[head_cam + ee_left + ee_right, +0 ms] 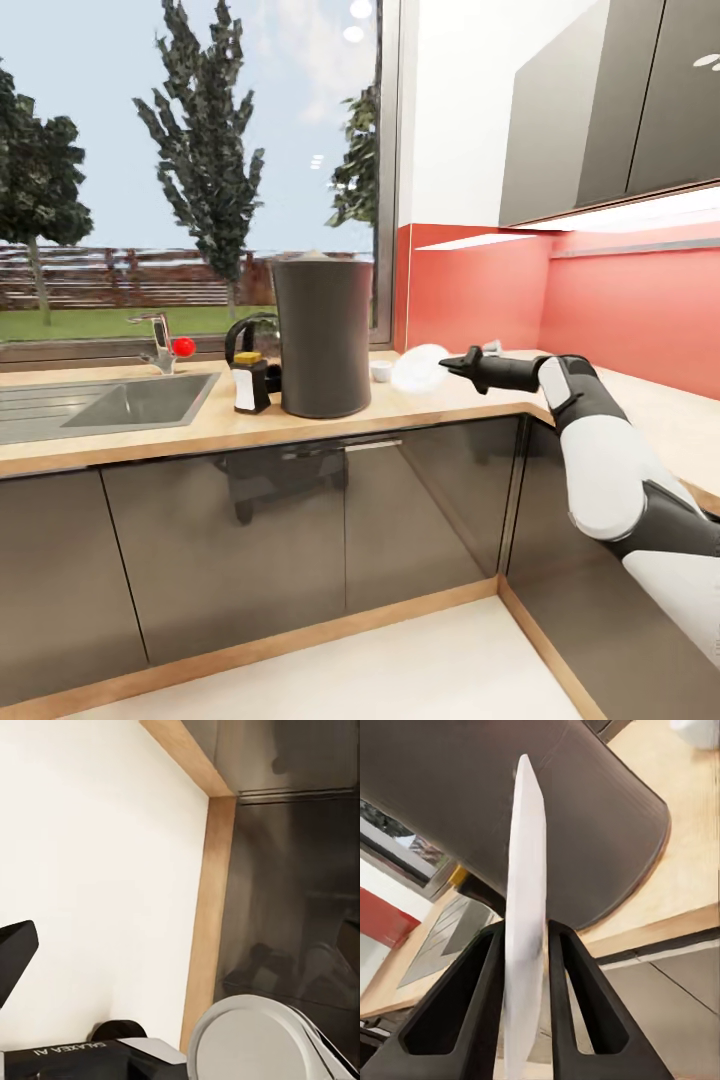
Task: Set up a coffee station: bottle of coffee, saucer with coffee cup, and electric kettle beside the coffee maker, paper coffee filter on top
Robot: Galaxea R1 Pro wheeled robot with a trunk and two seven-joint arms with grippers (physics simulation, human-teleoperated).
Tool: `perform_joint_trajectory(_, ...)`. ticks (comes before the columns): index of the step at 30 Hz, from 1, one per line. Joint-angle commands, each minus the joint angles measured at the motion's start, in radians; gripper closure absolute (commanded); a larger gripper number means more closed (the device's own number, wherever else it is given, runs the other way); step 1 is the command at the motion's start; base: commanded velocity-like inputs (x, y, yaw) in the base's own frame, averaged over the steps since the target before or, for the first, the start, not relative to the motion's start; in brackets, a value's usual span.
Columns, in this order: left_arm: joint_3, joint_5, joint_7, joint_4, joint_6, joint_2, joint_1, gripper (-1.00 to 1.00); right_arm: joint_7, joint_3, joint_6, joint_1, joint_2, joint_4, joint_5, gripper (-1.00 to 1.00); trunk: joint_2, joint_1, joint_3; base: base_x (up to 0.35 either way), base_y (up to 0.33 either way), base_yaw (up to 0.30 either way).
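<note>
The tall dark grey coffee maker (322, 340) stands on the wood-grain countertop (150, 435), with a thin pale paper coffee filter (314, 256) on its top. At its left stands the yellow-capped bottle of coffee (248, 384), and behind that the black-handled electric kettle (246, 337). A small white coffee cup (381, 371) sits just right of the coffee maker. My right gripper (447, 364) is shut on the white saucer (419, 367) and holds it above the counter beside the cup. In the right wrist view the saucer (526, 892) stands edge-on between the fingers (480, 975), in front of the coffee maker (562, 810).
A steel sink (120, 402) and a faucet (160, 342) with a red knob lie left of the coffee maker. The counter turns a corner at the right under dark wall cabinets (610, 110). The left wrist view looks down on pale floor (97, 870) and cabinet fronts (300, 870).
</note>
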Motion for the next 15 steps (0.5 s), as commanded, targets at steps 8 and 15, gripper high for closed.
perform_joint_trajectory(8,0.007,0.012,-0.002,0.000,0.011,0.000,0.000,-1.00,-0.432,-0.003,0.003,-0.003,0.027,0.003,-0.398,1.00,-0.001,0.000,-0.001,0.052,-0.024,0.000)
perform_joint_trajectory(15,0.007,0.012,-0.002,0.000,0.011,0.000,0.000,-1.00,-0.466,-0.004,0.002,-0.003,0.029,0.042,-0.430,1.00,-0.001,0.000,-0.001,0.011,-0.006,0.000)
